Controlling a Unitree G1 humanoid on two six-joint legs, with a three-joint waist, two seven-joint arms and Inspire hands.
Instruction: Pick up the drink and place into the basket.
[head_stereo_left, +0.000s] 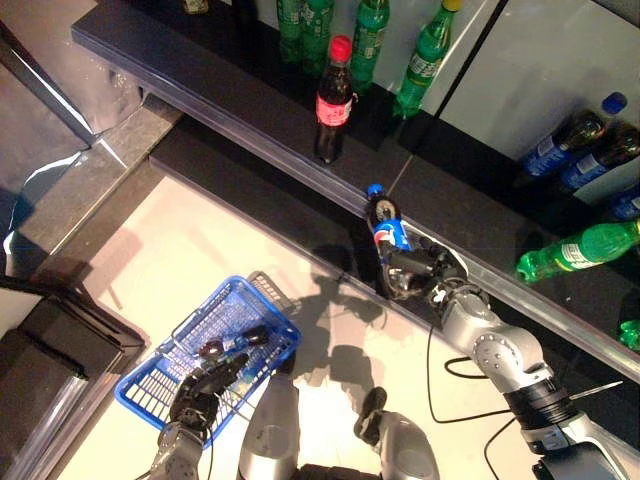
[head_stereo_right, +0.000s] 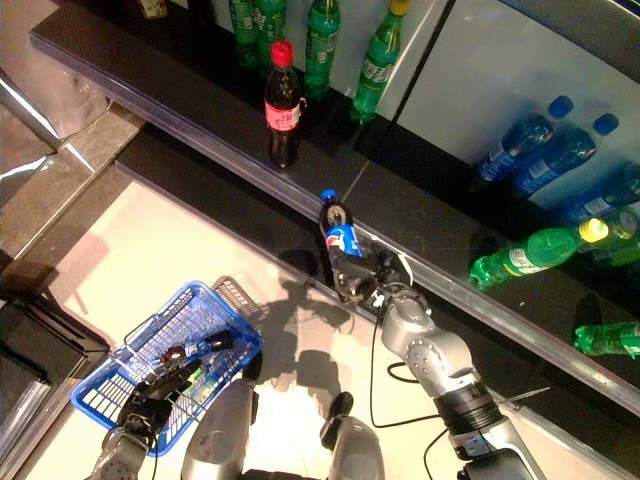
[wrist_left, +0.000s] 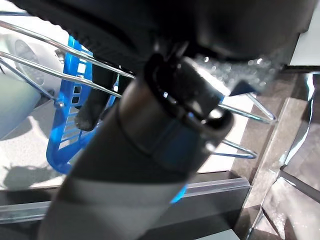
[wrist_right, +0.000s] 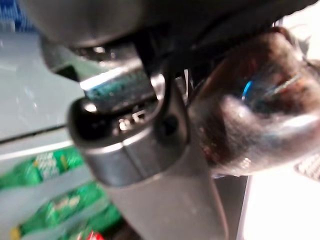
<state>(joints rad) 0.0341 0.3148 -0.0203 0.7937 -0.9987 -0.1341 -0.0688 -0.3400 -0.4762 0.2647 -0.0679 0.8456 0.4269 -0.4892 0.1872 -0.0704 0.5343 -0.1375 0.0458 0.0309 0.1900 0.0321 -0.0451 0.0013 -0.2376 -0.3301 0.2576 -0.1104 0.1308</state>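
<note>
Dark shelving is carrying bottles; the right hand (head_stereo_left: 420, 272) is clamping the upright cola bottle (head_stereo_left: 385, 232). Leftward and lower, the left hand (head_stereo_left: 205, 385) is gripping the blue basket (head_stereo_left: 165, 370) by its handle.

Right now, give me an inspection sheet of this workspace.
Surface: dark shelf ledge above a pale floor.
Job's things: blue-capped cola bottle at the ledge's edge; blue basket hangs low on the robot's left, a small dark item inside.
Clutter: red-capped cola bottle upright on the ledge; green bottles behind it; green bottle and blue bottles standing to the right.
Hands: right hand curled round the blue-capped bottle's lower body; left hand curled on the basket's wire handle.
Cables: black cables on the floor by the right arm.
Surroundings: white cabinet panels.
</note>
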